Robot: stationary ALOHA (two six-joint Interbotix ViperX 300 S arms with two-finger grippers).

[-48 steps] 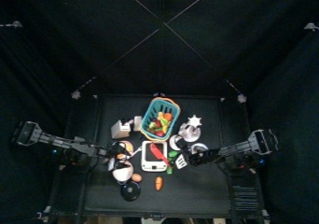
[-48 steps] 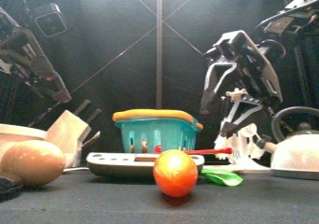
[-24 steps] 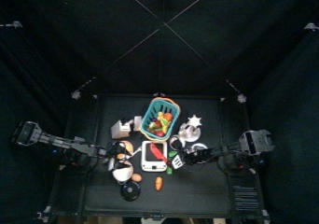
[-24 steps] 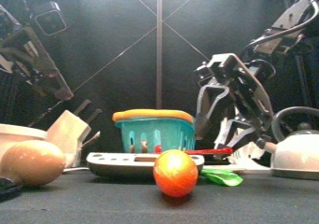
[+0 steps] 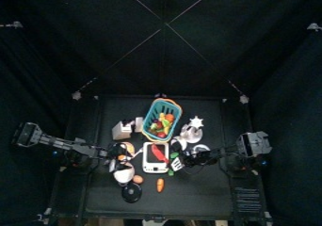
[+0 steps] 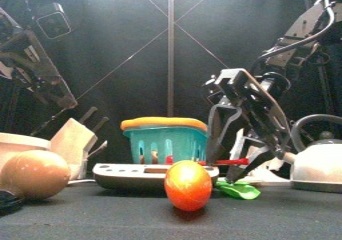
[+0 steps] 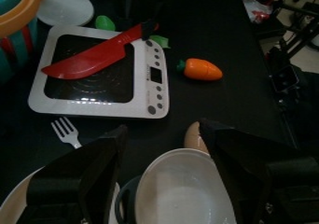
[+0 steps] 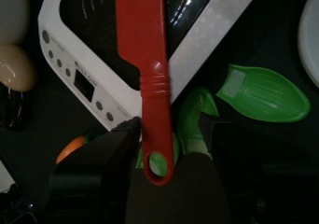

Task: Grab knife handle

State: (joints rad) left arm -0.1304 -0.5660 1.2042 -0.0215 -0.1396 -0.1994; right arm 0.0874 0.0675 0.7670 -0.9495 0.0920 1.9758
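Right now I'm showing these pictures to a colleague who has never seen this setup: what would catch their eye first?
Probably the red knife, lying across the white cooktop mid-table, with the right gripper poised open just over its handle end. Next, the orange carrot at the table's front edge, large in the front view, and behind it the teal basket. The left gripper hovers over a white bowl at the table's left.

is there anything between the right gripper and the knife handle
A green piece. In the right wrist view the red knife handle runs straight down into the gap of the open right gripper, with a green piece beside it; another green piece lies off to one side.
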